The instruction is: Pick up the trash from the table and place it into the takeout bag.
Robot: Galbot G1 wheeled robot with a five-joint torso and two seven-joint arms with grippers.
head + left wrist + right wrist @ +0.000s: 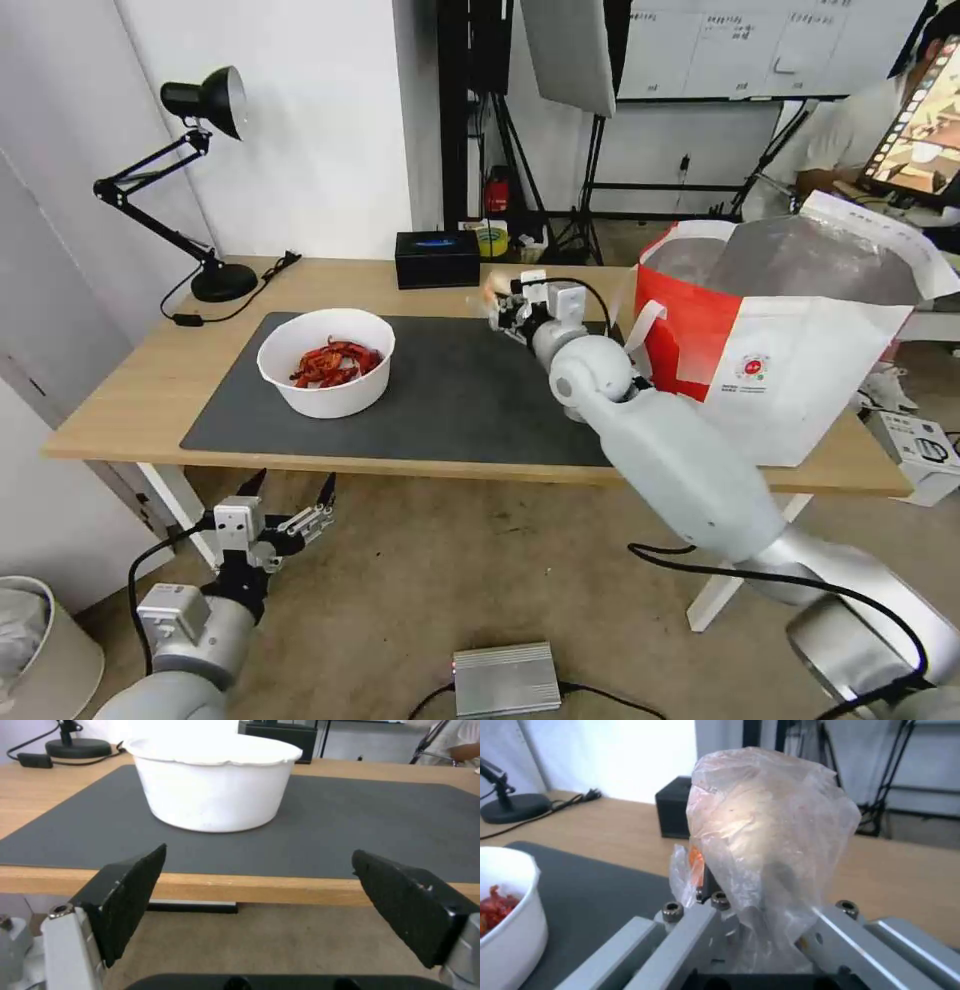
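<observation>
Fingers spread wide, the left hand (pixel 290 493) hangs in front of the near edge of the surface (pixel 120 390), with the bowl (pixel 326 361) of red scraps just beyond it on the dark mat (pixel 470 400). Farther back, the right hand (pixel 503 302) is clamped on a crumpled clear plastic lump (pixel 770 843), held above the mat. The takeout bag (pixel 790 350) stands open to its right, foil-lined; its contents are hidden.

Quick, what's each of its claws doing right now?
Left gripper: open, empty, in front of the table's front edge.
Right gripper: shut on a crumpled clear plastic lump, above the table.
</observation>
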